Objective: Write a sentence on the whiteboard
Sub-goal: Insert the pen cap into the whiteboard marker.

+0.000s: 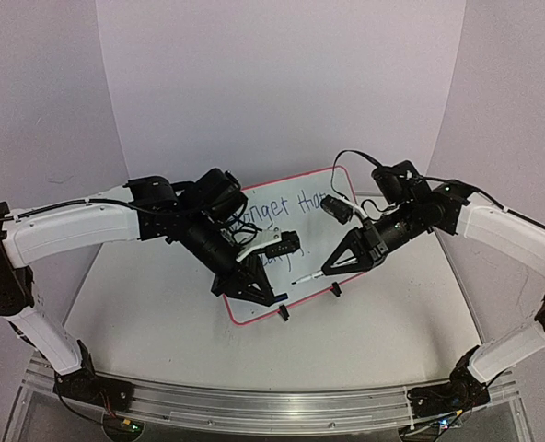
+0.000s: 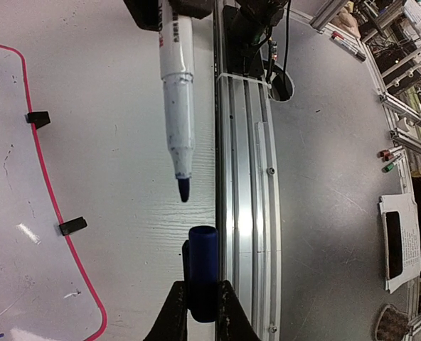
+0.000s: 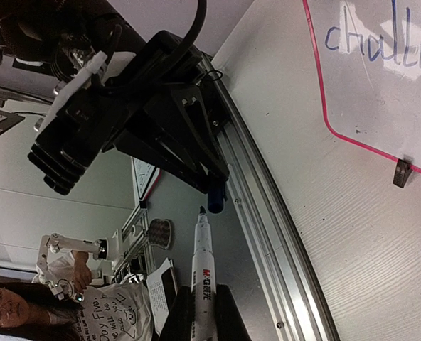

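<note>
The whiteboard (image 1: 300, 239) lies in the middle of the table, red-pink rim, two black clip feet (image 1: 282, 313) at its near edge. Blue lettering (image 1: 291, 204) reads "...onger tha..."; the second line is mostly hidden by my left arm, and the right wrist view shows "challe" (image 3: 381, 42). My left gripper (image 1: 271, 295) is shut on the blue marker cap (image 2: 200, 270), its open end up. My right gripper (image 1: 332, 267) is shut on the white marker (image 3: 202, 270). The marker's blue tip (image 2: 183, 188) points at the cap, a short gap apart, above the board's near edge.
An aluminium rail (image 1: 272, 405) runs along the table's near edge and also shows in the left wrist view (image 2: 242, 177). Purple backdrop walls enclose the back and sides. Beyond the table are loose markers (image 2: 392, 156), papers (image 2: 402, 241) and a person (image 3: 11, 305).
</note>
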